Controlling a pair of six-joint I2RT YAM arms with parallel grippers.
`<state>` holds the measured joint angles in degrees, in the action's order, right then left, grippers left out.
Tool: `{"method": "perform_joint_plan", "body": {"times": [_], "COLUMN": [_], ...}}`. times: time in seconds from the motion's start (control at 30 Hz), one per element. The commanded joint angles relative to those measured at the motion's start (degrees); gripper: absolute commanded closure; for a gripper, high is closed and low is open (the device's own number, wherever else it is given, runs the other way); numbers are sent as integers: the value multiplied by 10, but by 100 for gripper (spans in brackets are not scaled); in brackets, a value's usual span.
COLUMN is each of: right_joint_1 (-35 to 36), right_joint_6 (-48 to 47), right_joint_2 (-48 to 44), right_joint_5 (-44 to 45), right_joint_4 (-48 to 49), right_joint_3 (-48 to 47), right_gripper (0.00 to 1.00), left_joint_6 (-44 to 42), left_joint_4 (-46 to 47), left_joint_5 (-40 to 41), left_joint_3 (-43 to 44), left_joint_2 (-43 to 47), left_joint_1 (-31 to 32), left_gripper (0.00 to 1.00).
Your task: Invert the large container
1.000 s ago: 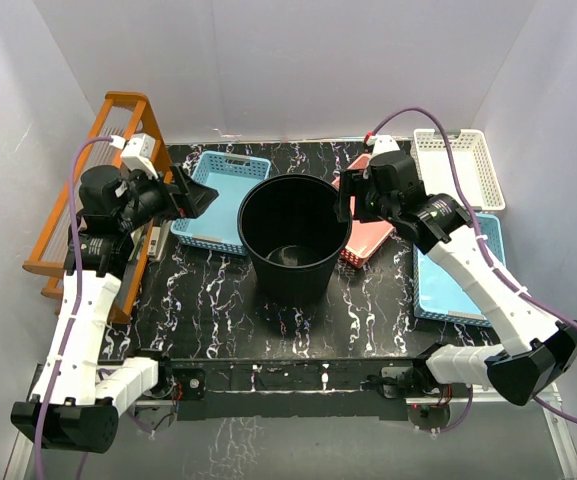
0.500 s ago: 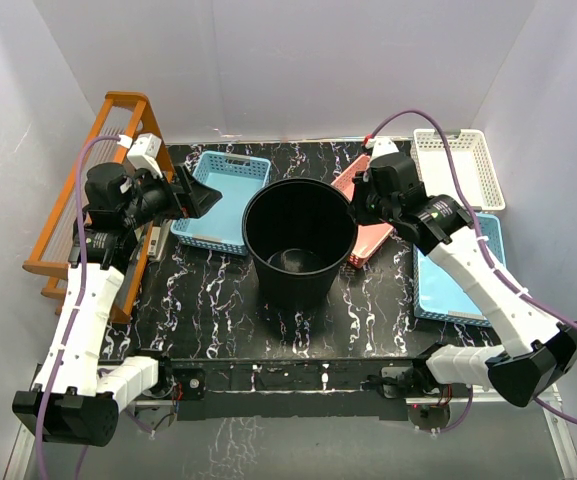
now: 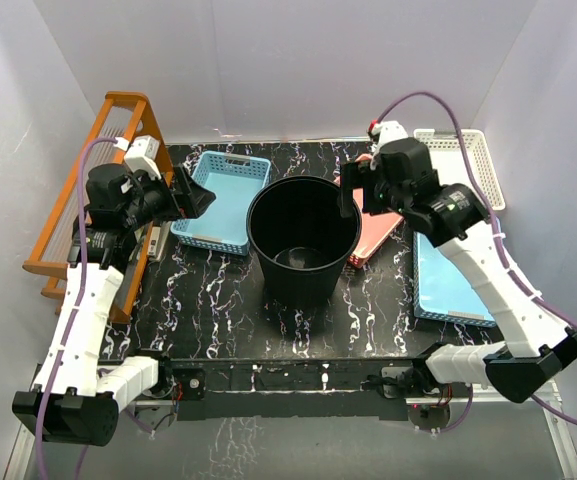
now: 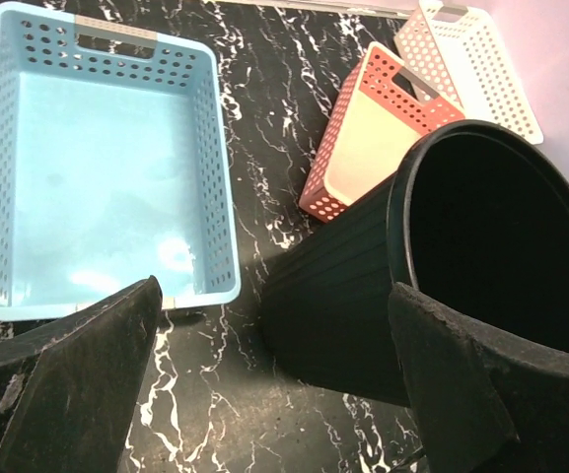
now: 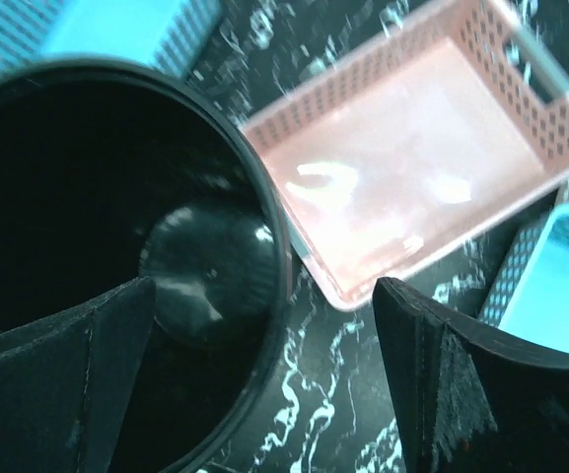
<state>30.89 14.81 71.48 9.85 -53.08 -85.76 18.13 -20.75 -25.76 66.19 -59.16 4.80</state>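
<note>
Large container [image 3: 303, 285]: black round bucket with ribbed sides, upright, mouth upward, at the middle of the black marbled table [image 3: 208, 300]; a blue perforated basket [image 3: 223, 200] to its left, a pink perforated basket [image 3: 376, 235] just beside it on the right

Left gripper [image 3: 196, 200]: over the blue basket, fingers spread wide, holding nothing, apart from the bucket

Right gripper [image 3: 346, 195]: at the bucket's right rim, fingers spread wide, one over the inside and one outside above the pink basket, nothing clamped; contact with the rim cannot be told

White basket [image 3: 458, 165]: far right corner

Second blue basket [image 3: 448, 280]: right edge

Orange wooden rack [image 3: 78, 220]: left edge
</note>
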Motion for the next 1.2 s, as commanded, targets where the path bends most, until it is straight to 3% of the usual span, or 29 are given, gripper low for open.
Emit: {"method": "perform_joint_plan", "body": {"times": [0.0, 0.2, 0.37, 0.53, 0.63, 0.87, 1.1, 1.17], "right_joint_1": [0, 43, 199, 236, 253, 277, 290, 291], "right_joint_6": [-54, -90, -106, -121, -123, -122, -114, -110], "right_joint_2": [0, 6, 16, 26, 41, 68, 75, 77], "right_joint_5": [-82, -308, -220, -261, -238, -185, -169, -178], "right_joint_4": [9, 35, 32, 16, 1, -20, -14, -15], "right_joint_3": [-121, -108, -81, -70, -55, -46, -47, -52], "right_gripper": [7, 8, 7, 3, 7, 41, 94, 100], "left_joint_6": [-18, 32, 51, 53, 60, 64, 63, 63], "left_joint_4": [-34, -26, -28, -15, 0, 9, 6, 9], "left_joint_5": [41, 86, 76, 70, 65, 62, 61, 65], "left_joint_3": [35, -1, -23, -38, -48, -59, -66, -73], "left_joint_2": [7, 0, -22, -26, -21, -22, -15, -7], "left_joint_1": [0, 0, 0, 0, 0, 0, 1, 0], "left_gripper": [1, 1, 2, 1, 1, 1, 1, 1]}}
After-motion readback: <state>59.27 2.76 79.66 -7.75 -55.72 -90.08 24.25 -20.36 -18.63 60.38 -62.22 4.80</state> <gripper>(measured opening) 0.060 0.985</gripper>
